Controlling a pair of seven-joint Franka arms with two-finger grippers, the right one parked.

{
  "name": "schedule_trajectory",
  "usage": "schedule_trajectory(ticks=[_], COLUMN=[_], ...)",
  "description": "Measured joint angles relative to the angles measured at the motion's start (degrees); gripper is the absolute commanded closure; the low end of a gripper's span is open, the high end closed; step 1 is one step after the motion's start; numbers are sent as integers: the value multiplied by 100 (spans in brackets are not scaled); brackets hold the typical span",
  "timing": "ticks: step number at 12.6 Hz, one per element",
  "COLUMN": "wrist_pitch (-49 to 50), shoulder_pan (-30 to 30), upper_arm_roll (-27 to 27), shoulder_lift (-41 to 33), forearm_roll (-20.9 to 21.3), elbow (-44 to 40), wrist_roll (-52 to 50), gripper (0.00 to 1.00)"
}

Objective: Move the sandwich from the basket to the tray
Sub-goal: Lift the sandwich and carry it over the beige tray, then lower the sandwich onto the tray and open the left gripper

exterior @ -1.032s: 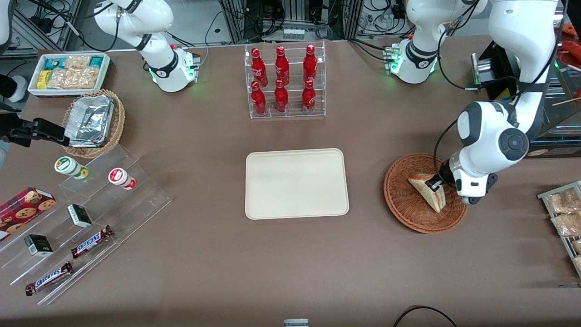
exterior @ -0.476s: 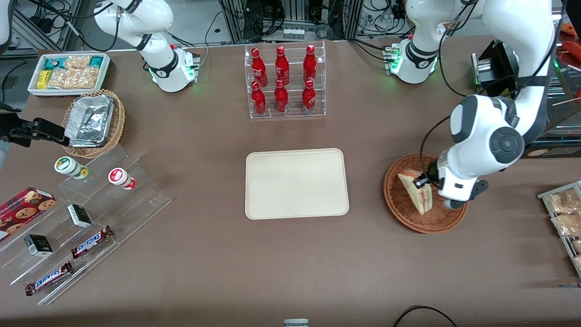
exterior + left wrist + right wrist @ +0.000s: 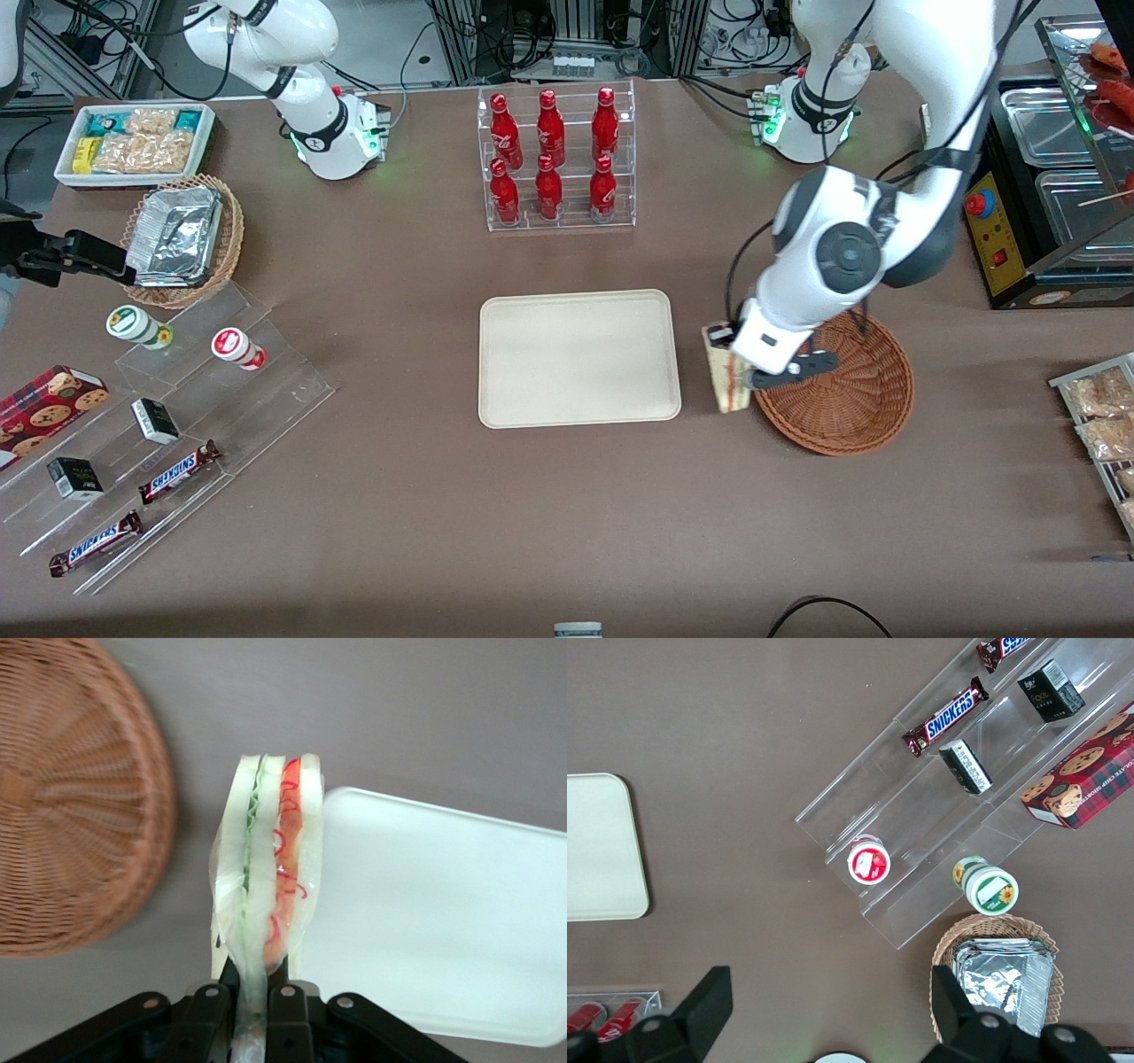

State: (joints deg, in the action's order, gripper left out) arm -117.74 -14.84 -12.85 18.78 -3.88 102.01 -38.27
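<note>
My left gripper (image 3: 732,353) is shut on the sandwich (image 3: 725,379), a wrapped bread wedge with green and red filling. It holds the sandwich in the air over the bare table between the reddish-brown wicker basket (image 3: 855,403) and the cream tray (image 3: 579,357). In the left wrist view the sandwich (image 3: 268,877) hangs pinched between the black fingers (image 3: 288,1001) of the gripper (image 3: 255,997), with the basket (image 3: 71,806) to one side and the tray (image 3: 443,921) to the other. The basket holds nothing.
A clear rack of red bottles (image 3: 556,159) stands farther from the front camera than the tray. A tan basket with foil trays (image 3: 182,237), a white snack bin (image 3: 135,142) and clear shelves with snacks (image 3: 151,434) lie toward the parked arm's end. Packets on a rack (image 3: 1103,421) lie beside the basket.
My left gripper has lifted the sandwich out of the basket and carried it toward the tray. It has gone from over the basket's middle to past its rim.
</note>
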Motion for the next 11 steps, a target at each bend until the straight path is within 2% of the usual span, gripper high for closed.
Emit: schedule_trajectory(ticks=[6,8,11], wrist_pitch=[-3,-1,0], shoulder_pan=[-1361,-1622,-1825], upper_arm_roll=[5,14,25], shoulder_lift=[1604,2037,2323], forearm_roll=[445,455,529], elbow=[-1592,-2067,-2315], wrist_roll=[-1604,-1860,-2066], gripper=[100,100,100])
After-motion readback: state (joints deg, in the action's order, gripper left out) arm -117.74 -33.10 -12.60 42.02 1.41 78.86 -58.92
